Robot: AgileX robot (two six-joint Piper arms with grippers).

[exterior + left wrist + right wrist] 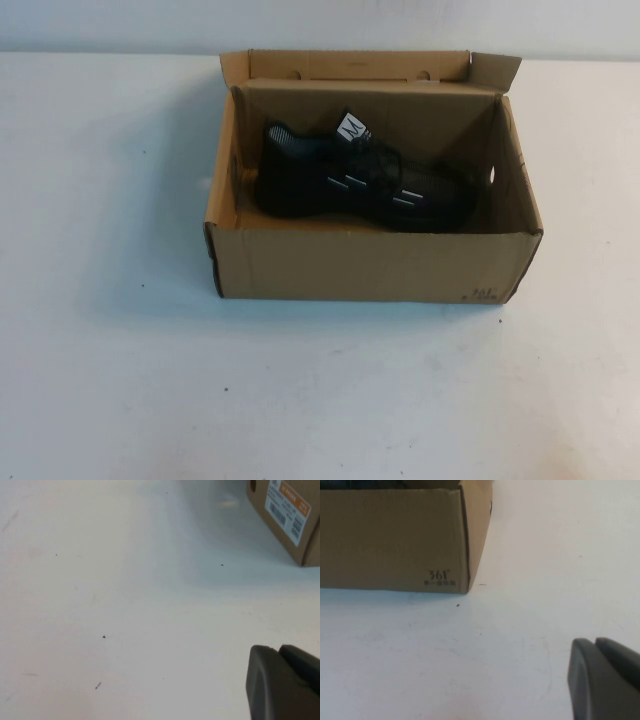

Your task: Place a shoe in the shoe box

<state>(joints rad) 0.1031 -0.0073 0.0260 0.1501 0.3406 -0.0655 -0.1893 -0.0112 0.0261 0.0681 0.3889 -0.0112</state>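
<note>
Nearest to my left wrist camera is my left gripper (285, 682), its dark fingers pressed together with nothing between them, hanging over bare white table (125, 630); my right gripper (606, 680) shows the same in its own wrist view, fingers closed and empty, also above the table; neither gripper appears in the high view, so both arms sit back from the work on my own side.

Outward from the left gripper, a corner of the shoe box (287, 517) shows at a distance, bearing a white label with orange print and a barcode (289, 507); outward from the right gripper, the box's near wall and right corner stand well apart from the fingers, with small dark print (439, 576) low by the corner.

From the high view the shoe box (370, 265) stands open in the middle of the table, flaps upright; the shoe (365, 185) lies inside it on its side, toe toward my right, heel toward my left, white tongue tag (352, 128) up toward the far wall.

By my judgement the task is done: the shoe is wholly within the box walls, nothing is gripped, and both arms look parked; nothing seems left to do, unless the flaps are to be folded.
</note>
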